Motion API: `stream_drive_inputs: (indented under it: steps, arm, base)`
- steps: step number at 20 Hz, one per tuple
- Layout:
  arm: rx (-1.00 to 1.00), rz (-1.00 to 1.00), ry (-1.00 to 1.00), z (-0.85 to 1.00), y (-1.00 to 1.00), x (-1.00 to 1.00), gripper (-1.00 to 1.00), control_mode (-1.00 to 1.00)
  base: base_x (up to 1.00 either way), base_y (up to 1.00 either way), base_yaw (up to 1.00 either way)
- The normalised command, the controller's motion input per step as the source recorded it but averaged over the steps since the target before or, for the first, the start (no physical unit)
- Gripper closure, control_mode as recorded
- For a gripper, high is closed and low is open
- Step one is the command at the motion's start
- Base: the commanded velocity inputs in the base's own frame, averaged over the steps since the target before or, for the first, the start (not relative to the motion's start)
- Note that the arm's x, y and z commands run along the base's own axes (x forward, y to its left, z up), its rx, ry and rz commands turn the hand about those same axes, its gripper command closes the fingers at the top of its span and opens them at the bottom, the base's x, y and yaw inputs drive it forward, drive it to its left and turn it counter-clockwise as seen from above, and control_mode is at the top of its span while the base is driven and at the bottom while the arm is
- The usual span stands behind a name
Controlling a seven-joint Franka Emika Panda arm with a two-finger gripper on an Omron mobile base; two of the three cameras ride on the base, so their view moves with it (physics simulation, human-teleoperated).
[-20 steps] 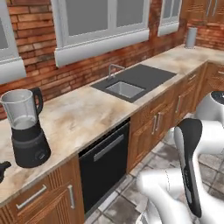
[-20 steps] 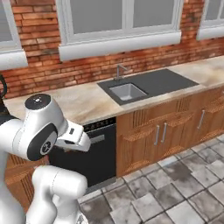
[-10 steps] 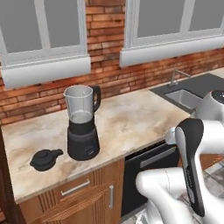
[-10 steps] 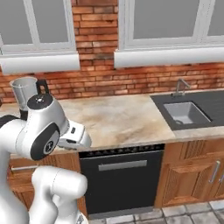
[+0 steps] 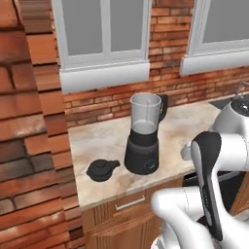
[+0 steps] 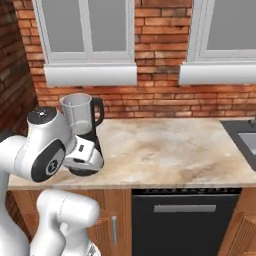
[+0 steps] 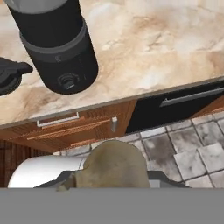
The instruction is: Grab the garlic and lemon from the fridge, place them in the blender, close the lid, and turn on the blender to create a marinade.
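The blender [image 5: 145, 136] stands on the marble counter [image 5: 97, 141], with its clear jar open at the top; it also shows as the blender [image 6: 82, 125] behind my arm and the blender [image 7: 57, 43] in the hand view. The black lid [image 5: 101, 169] lies on the counter left of the blender's base, and the lid [image 7: 8, 74] sits at the left edge of the hand view. My gripper [image 7: 114, 177] is shut on a pale beige garlic bulb [image 7: 114, 162], held in front of the counter edge and below it. The garlic hides the fingertips. The fridge and the lemon are out of view.
A brick pillar [image 5: 29, 121] closes off the counter's left end. A black dishwasher [image 6: 185, 225] sits under the counter to the right, and a sink [image 6: 247, 140] lies at the far right. Wooden drawers [image 7: 65, 127] run below the blender. Windows line the brick wall.
The base has moved left along the counter, so the whole scene has shifted right; the blender and lid now sit in front. The gripper has stayed shut.
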Motion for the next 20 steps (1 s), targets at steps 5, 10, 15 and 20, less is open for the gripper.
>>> stream_drive_inputs:
  steps: [5,10,15,20]
  arm:
    - [0.00,0.00,0.00,0.00,0.00,0.00,1.00,1.00]
    - [0.00,0.00,0.00,0.00,0.00,0.00,1.00,1.00]
    - [0.00,0.00,0.00,0.00,0.00,0.00,1.00,1.00]
    - [0.00,0.00,-0.02,0.07,0.00,0.16,1.00,-1.00]
  base:
    - [0.21,-0.29,0.53]
    - [0.20,-0.03,0.38]
    - [0.07,0.00,0.02]
    - [0.06,0.00,0.00]
